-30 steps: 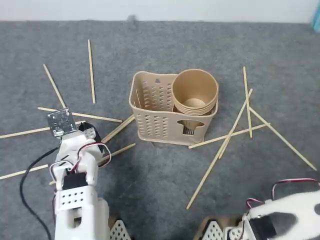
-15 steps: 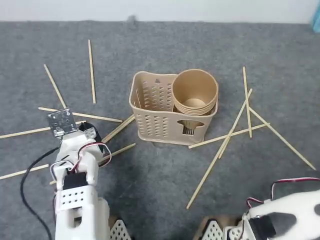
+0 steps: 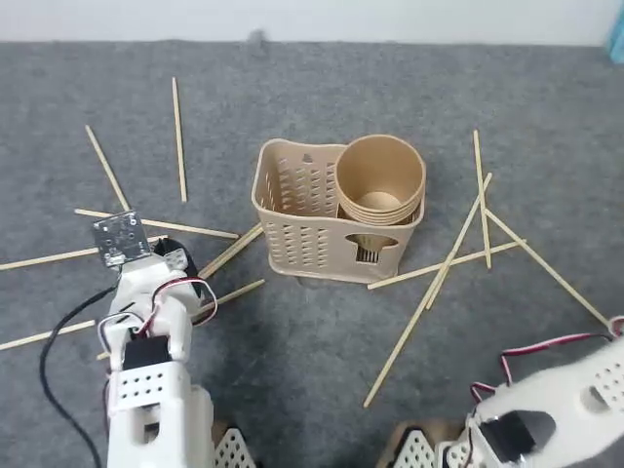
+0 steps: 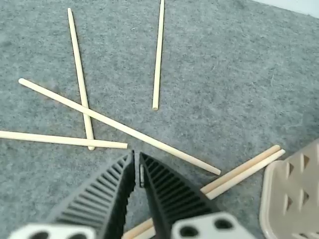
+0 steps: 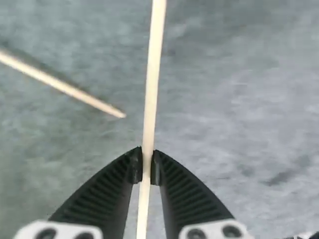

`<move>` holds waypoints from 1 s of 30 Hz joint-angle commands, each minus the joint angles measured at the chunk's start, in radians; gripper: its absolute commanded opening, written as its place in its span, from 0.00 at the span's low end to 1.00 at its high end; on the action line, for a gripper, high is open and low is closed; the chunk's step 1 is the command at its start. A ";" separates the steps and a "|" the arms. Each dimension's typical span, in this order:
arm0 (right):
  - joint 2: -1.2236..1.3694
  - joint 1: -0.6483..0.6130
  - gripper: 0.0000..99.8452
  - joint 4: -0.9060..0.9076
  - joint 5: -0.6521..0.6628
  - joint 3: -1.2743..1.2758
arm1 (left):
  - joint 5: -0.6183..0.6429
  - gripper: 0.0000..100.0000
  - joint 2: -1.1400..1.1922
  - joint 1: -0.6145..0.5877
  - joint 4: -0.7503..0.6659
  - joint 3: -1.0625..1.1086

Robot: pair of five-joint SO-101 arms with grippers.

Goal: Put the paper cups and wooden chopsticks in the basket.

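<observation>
Slip risk: a chopstick is pinched thinly at the tips of the right claw. It may be swung or dropped before the basket at mid-table, where the cups are stacked, is reached. The left claw is held closed, empty.

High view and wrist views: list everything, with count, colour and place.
Basket: one, beige, middle of the carpet.
Paper cups: nested stack, count unclear, tan, inside the basket's right side.
Loose chopsticks: roughly a dozen, pale wood, scattered on the carpet both sides of the basket.
Held chopstick: one, pale wood, clamped in the right gripper.
Carpet: one, grey, under everything.
Left gripper: one, black, shut empty, above chopsticks left of the basket.
Right gripper: one, black, shut on the held chopstick.
</observation>
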 commanded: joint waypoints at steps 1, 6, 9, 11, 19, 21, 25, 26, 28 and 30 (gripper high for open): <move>-0.079 -0.024 0.01 0.033 0.003 0.100 | -0.014 0.01 -0.020 0.000 -0.023 -0.005; -0.136 -0.013 0.01 0.005 0.080 0.275 | -0.014 0.01 -0.020 0.000 -0.023 -0.005; -0.222 -0.001 0.01 -0.070 0.080 0.402 | -0.014 0.01 -0.020 0.000 -0.023 -0.005; -0.297 -0.002 0.01 -0.139 0.080 0.514 | -0.014 0.01 -0.020 0.000 -0.023 -0.005; -0.578 -0.019 0.01 -0.510 0.081 1.019 | -0.014 0.01 -0.020 -0.002 -0.021 -0.004; -0.631 -0.018 0.01 -0.605 0.081 1.125 | -0.014 0.01 -0.020 -0.002 -0.021 0.002; -0.708 -0.013 0.01 -0.739 0.129 1.280 | -0.014 0.01 -0.020 -0.002 -0.021 0.002; -0.719 -0.013 0.03 -0.757 0.155 1.307 | -0.014 0.01 -0.020 -0.002 -0.021 0.002; -0.730 -0.012 0.09 -0.786 0.186 1.353 | -0.014 0.01 -0.020 -0.002 -0.021 0.002; -0.730 -0.012 0.15 -0.811 0.195 1.370 | -0.014 0.01 -0.020 -0.002 -0.021 0.002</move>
